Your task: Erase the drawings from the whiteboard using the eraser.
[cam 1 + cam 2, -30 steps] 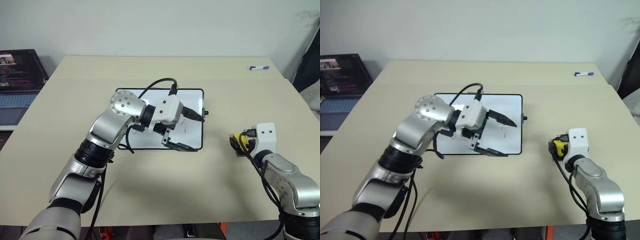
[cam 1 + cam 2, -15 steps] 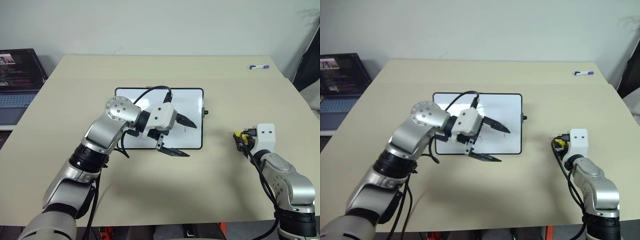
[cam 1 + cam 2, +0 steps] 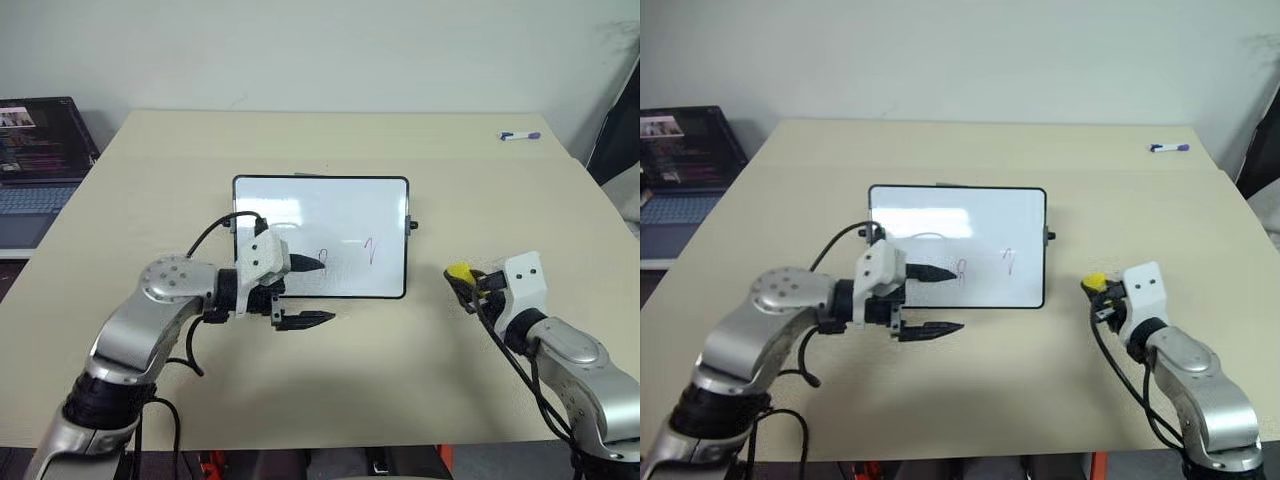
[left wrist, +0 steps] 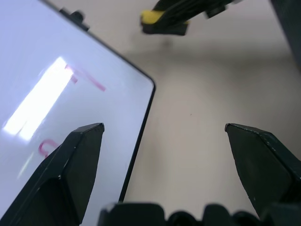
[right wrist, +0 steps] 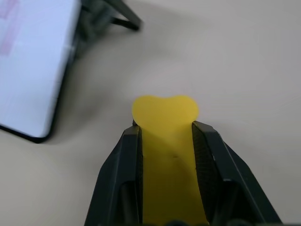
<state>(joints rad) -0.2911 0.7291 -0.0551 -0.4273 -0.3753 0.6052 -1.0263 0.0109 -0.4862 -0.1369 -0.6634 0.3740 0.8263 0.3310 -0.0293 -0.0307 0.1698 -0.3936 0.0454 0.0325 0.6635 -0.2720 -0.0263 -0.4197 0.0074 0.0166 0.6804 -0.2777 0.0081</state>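
1. The right gripper point(image 5: 164, 141) sits at the lower right of the head view, its two black fingers pinching the eraser point(image 5: 165, 113); the yellow end sticks out past the tips.
2. The whiteboard point(image 3: 300, 215) stands propped up on the table point(image 3: 460, 170) at centre frame; the drawings point(image 3: 345, 255) sit in its lower right part, near the bottom edge.
3. The left gripper point(image 3: 306, 292) hovers at the board's lower edge, fingers spread wide and holding nothing.
4. Judgement: the step is carrying the eraser across to the marks; it should arrive with its wiping face flat on the board; press lightly and stroke along the row; the left gripper could steady the frame so the board does not slide.
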